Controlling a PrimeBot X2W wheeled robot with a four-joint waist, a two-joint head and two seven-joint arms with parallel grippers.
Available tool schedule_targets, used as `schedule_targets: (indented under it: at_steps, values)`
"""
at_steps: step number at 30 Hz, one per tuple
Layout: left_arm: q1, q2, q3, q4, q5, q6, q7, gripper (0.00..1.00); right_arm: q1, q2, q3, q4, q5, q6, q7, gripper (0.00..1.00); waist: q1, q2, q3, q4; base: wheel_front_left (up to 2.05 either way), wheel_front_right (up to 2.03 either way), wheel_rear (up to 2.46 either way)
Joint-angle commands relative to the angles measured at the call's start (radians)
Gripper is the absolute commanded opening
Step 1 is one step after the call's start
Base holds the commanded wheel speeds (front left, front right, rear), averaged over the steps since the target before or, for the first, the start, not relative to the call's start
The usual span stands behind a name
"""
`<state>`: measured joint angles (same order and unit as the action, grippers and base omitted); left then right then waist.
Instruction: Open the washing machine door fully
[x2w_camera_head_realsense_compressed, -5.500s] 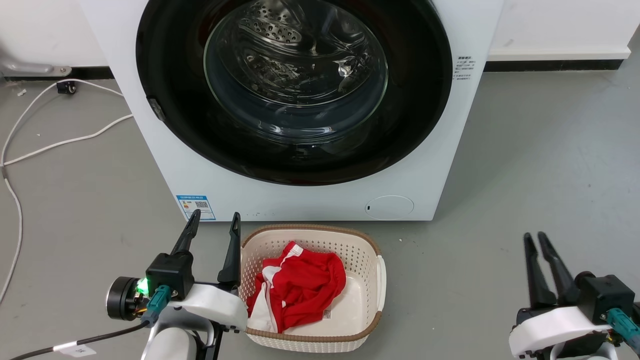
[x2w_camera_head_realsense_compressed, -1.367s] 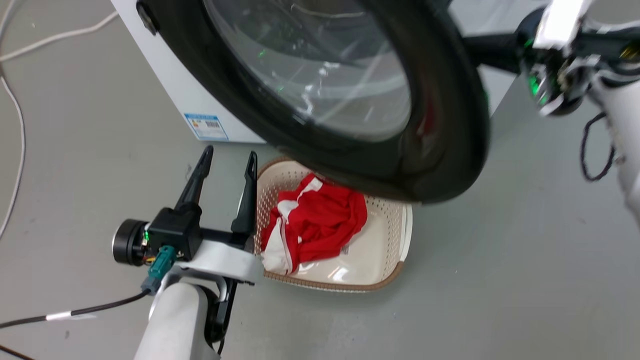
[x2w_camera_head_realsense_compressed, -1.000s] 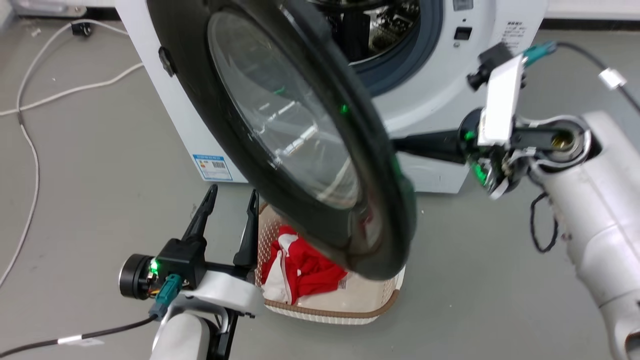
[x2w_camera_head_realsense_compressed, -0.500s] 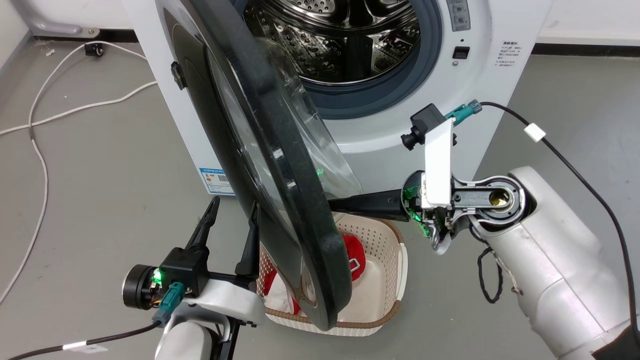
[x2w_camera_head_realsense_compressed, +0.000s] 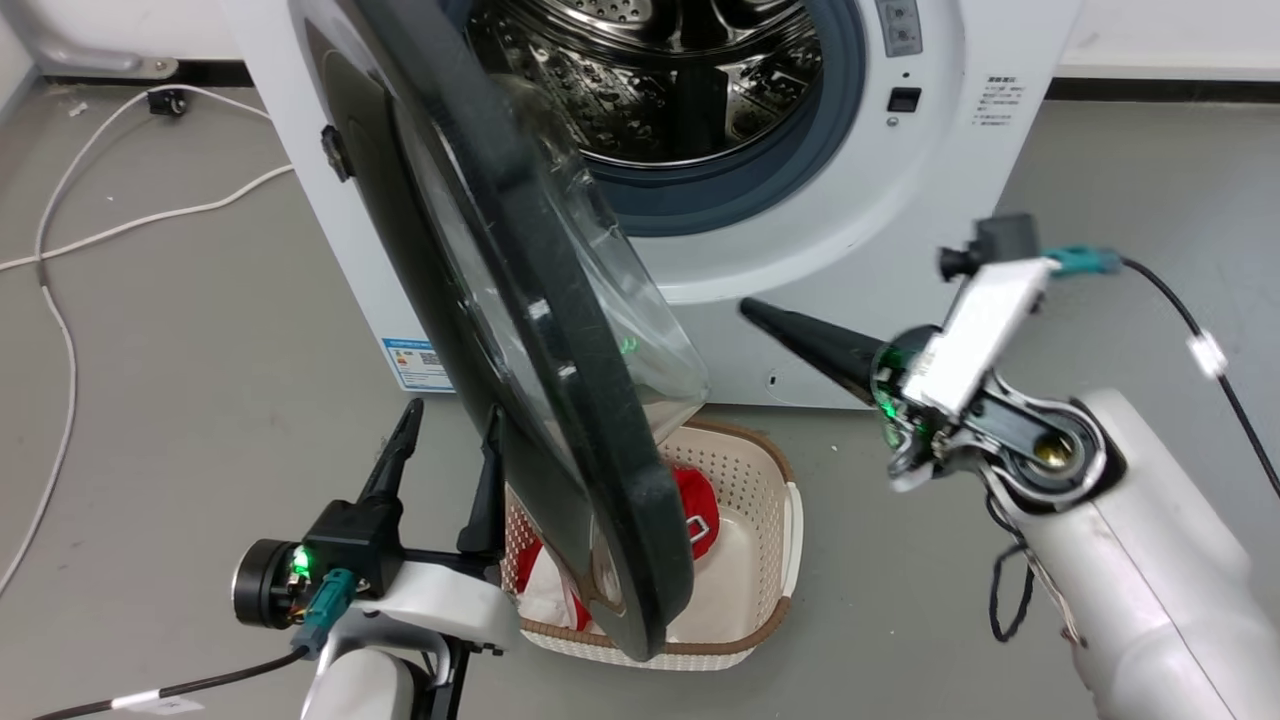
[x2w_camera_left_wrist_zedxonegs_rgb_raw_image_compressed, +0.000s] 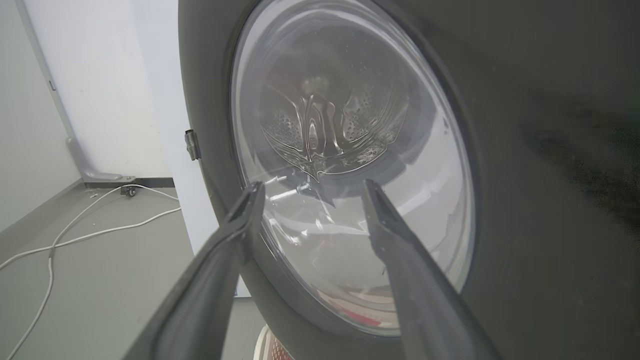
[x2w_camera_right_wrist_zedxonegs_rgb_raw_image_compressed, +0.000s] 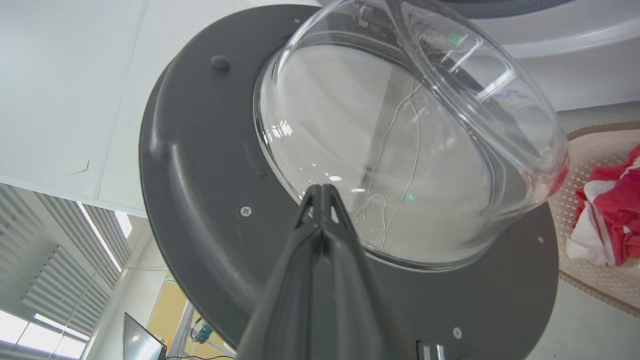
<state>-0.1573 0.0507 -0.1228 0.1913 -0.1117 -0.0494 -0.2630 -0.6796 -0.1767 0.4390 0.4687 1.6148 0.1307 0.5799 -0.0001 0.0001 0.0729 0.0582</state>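
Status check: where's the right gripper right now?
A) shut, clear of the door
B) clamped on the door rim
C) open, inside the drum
A: in the head view the right gripper is shut, with floor and machine front visible between its tip and the washing machine door.

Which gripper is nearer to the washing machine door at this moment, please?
Left. The left gripper sits open right beside the outer face of the washing machine door, one finger in front of it. The right gripper, shut, points at the inner glass across a gap.
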Motion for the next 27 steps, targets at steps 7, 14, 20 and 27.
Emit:
schedule_targets:
  at_steps: [7, 14, 20, 27]
  values:
    - [0.012, 0.006, 0.043, -0.006, 0.0, 0.008, -0.002, 1.0, 0.199, -0.058, -0.123, -0.072, -0.022, 0.0, -0.232, 0.0, 0.0001, -0.0001, -0.002, -0.034, 0.0, 0.0, 0.0]
    - [0.029, 0.006, 0.067, -0.006, 0.0, 0.013, -0.002, 1.0, 0.371, -0.089, -0.224, -0.138, -0.05, 0.0, -0.42, 0.31, 0.0001, -0.0001, -0.008, -0.056, 0.0, 0.0, 0.0]
    - [0.025, 0.004, 0.072, 0.0, 0.001, 0.011, -0.002, 1.0, 0.468, -0.083, -0.261, -0.186, -0.16, 0.0, -0.614, 1.0, 0.0001, -0.0001, -0.012, -0.061, 0.0, 0.0, 0.0]
    - [0.029, 0.003, 0.078, 0.004, 0.001, 0.011, -0.002, 1.0, 0.529, -0.073, -0.261, -0.165, -0.398, 0.0, -0.801, 1.0, 0.0001, -0.0001, -0.023, -0.063, 0.0, 0.0, 0.0]
